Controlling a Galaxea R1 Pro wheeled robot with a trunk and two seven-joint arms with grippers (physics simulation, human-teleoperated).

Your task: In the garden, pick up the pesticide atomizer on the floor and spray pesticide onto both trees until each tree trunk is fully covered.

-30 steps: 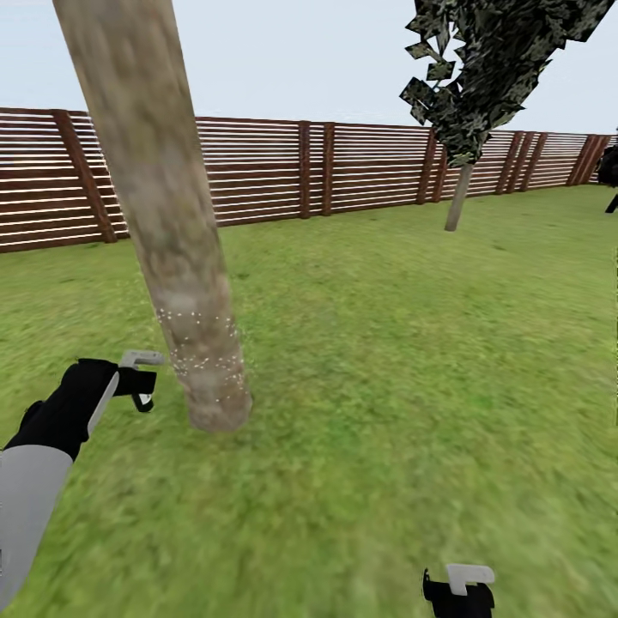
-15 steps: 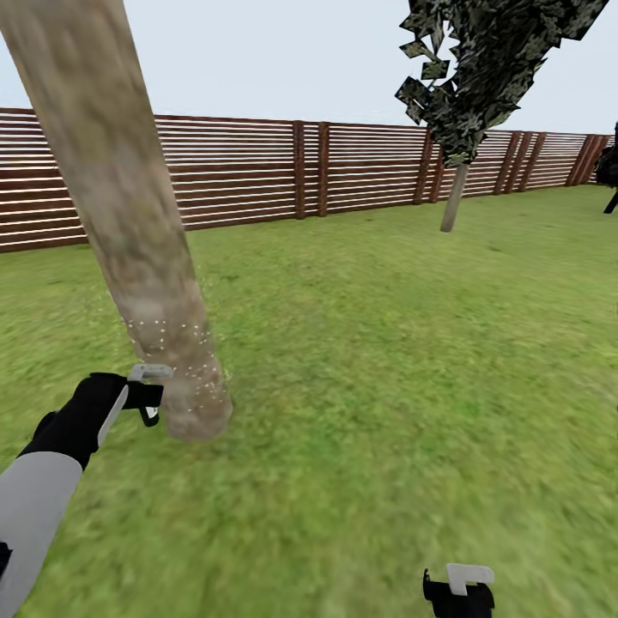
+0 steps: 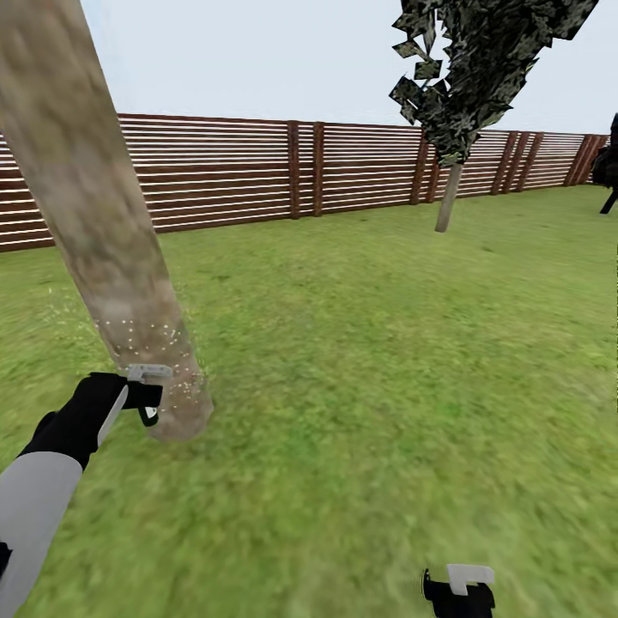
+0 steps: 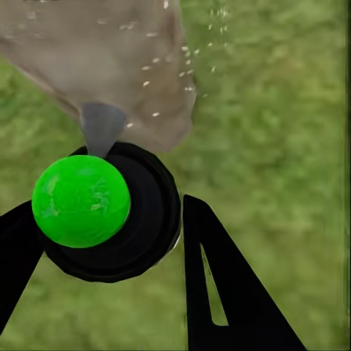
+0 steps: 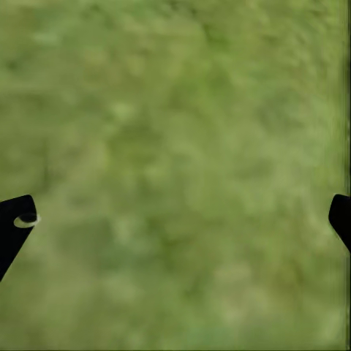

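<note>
A thick pale mottled tree trunk (image 3: 103,249) leans up the left of the head view, its base on the lawn. My left gripper (image 3: 140,397) is shut on the pesticide atomizer (image 3: 148,373), whose grey nozzle sits just beside the trunk's base. White spray droplets (image 3: 142,335) speckle the lower trunk. In the left wrist view the atomizer's dark round body (image 4: 142,219) with a green ball on it sits between the black fingers (image 4: 219,292), facing the trunk (image 4: 110,58). My right gripper (image 3: 459,592) hangs low at the bottom edge, open over bare grass (image 5: 175,175).
A brown slat fence (image 3: 360,163) bounds the lawn at the back. A thin-trunked, dark-leaved tree (image 3: 448,197) stands before it at the right, and a dark shape (image 3: 608,167) sits at the far right edge. Grass stretches open to the right of the trunk.
The whole view has shifted, so the trunk now lies further left and its base sits against the atomizer. Droplets keep showing on the lower trunk. The right gripper is unmoved.
</note>
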